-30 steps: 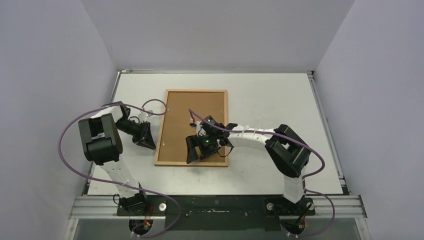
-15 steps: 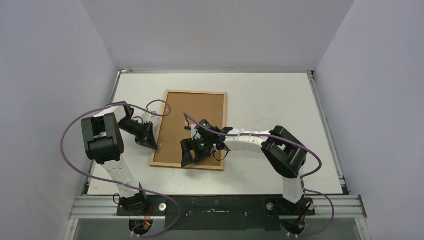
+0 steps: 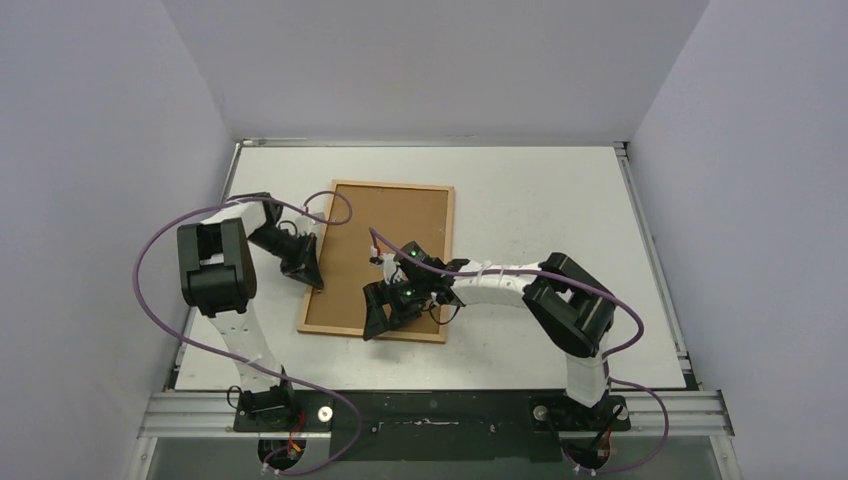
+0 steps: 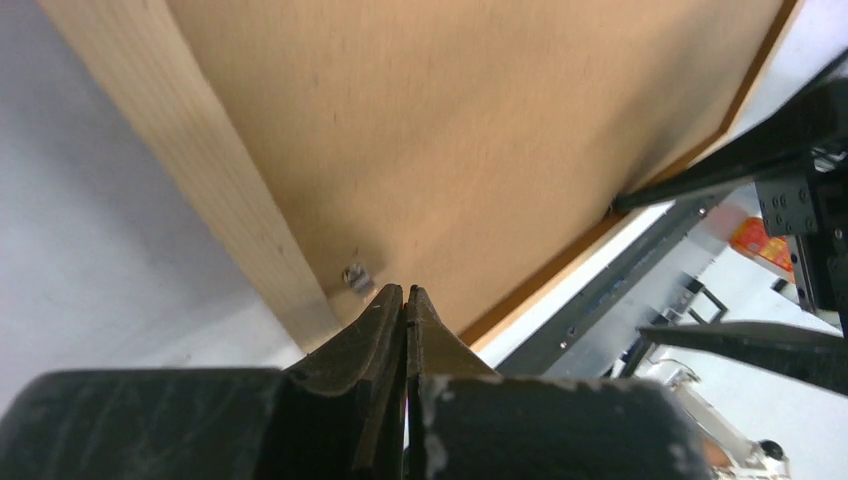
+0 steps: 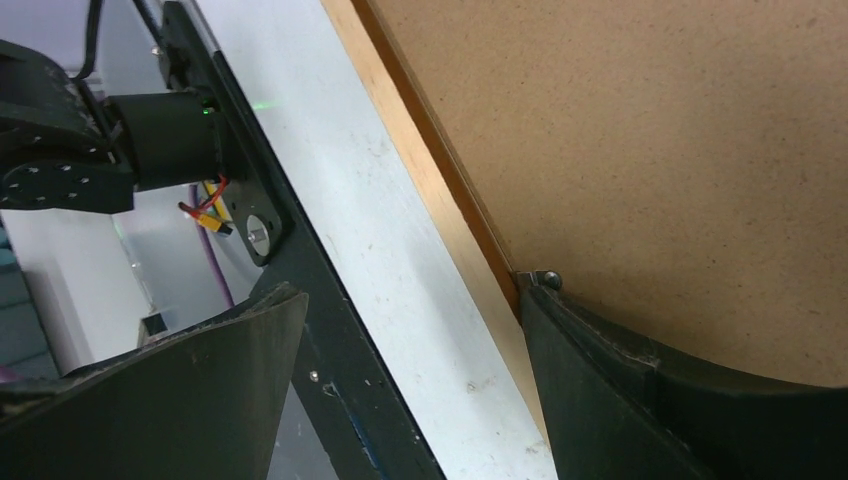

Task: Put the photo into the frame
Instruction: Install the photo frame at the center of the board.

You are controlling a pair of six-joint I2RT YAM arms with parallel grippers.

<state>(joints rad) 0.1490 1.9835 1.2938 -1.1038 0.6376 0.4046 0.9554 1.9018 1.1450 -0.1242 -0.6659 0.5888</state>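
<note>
Frame, face down on table, long axis running away from the arms, photo not in sight: left gripper, pinched together empty, tips beside a metal tab on its left long rail; right gripper, spread wide, astride the near short rail.

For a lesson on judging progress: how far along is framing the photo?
Done: photo and board are in: the frame lies back up, brown board in, no photo in view. In hand: the left jaws, shut, sit at a metal tab on its rail; the right jaws open at the near edge. To do: finish pressing the metal tabs down to close the back.
</note>
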